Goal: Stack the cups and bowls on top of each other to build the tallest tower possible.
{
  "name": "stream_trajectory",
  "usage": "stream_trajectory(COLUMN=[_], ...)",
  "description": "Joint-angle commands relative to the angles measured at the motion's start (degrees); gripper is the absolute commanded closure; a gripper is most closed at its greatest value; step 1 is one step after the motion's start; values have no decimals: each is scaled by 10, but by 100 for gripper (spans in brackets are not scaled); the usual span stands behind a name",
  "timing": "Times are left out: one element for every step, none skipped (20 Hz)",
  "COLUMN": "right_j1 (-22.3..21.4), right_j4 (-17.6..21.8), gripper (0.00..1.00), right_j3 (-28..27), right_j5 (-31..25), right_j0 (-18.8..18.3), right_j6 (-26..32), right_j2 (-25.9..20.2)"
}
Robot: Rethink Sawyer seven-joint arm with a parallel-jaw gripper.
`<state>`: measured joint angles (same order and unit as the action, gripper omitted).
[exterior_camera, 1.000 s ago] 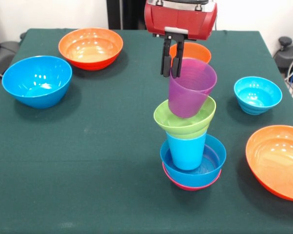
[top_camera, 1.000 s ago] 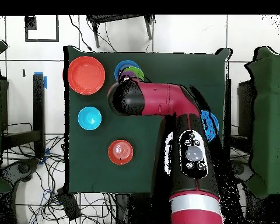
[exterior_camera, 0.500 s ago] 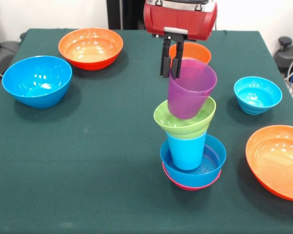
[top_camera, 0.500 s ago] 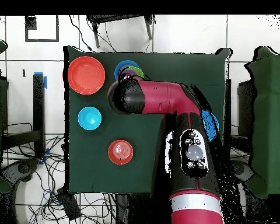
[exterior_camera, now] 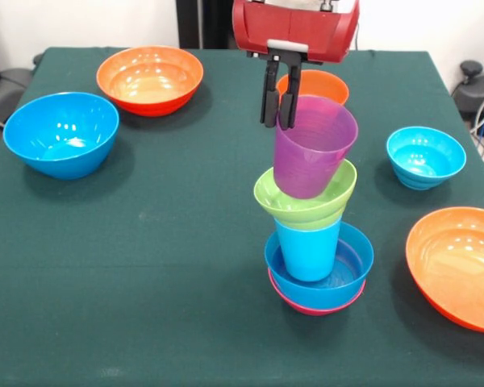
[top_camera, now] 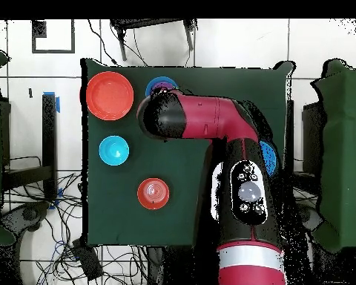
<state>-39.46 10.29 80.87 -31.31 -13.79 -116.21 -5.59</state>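
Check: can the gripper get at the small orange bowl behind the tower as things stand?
Probably not yet. The gripper is at the purple cup rim atop the tower. The small orange bowl sits on the table just beyond, nothing on it; once clear of the cup, a straight descent looks free.

A dark green table (exterior_camera: 161,242) is seen carrying everything. Resting directly on it: a big blue bowl (exterior_camera: 61,133) at front-view left, an orange bowl (exterior_camera: 150,78) behind that, a small orange bowl (exterior_camera: 323,83) partly hidden further back, a cyan bowl (exterior_camera: 425,156) at right, and a large orange bowl (exterior_camera: 460,264) cut off by the right edge. The tower (exterior_camera: 315,205) is sat on the cloth by its pink base bowl (exterior_camera: 289,301), near the front edge.
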Motion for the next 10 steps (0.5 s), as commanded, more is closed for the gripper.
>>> stream_trajectory(right_j1=[19, 20, 21, 23, 24, 25, 25, 27, 27, 27], right_j4=[57, 57, 58, 59, 61, 62, 63, 63, 63, 63], gripper=[100, 100, 100, 100, 100, 100, 100, 100, 100, 100], right_j3=[-13, -13, -13, -14, -14, -14, -15, -14, -13, -14], right_j5=[-59, -58, -57, -53, -52, -49, -49, -46, -42, -44], right_j0=[4, 3, 4, 4, 6, 7, 8, 9, 9, 9], right_j6=[107, 107, 106, 105, 104, 101, 100, 99, 97, 97], right_j2=[-56, -56, -56, -55, -54, -53, -51, -51, -51, -50])
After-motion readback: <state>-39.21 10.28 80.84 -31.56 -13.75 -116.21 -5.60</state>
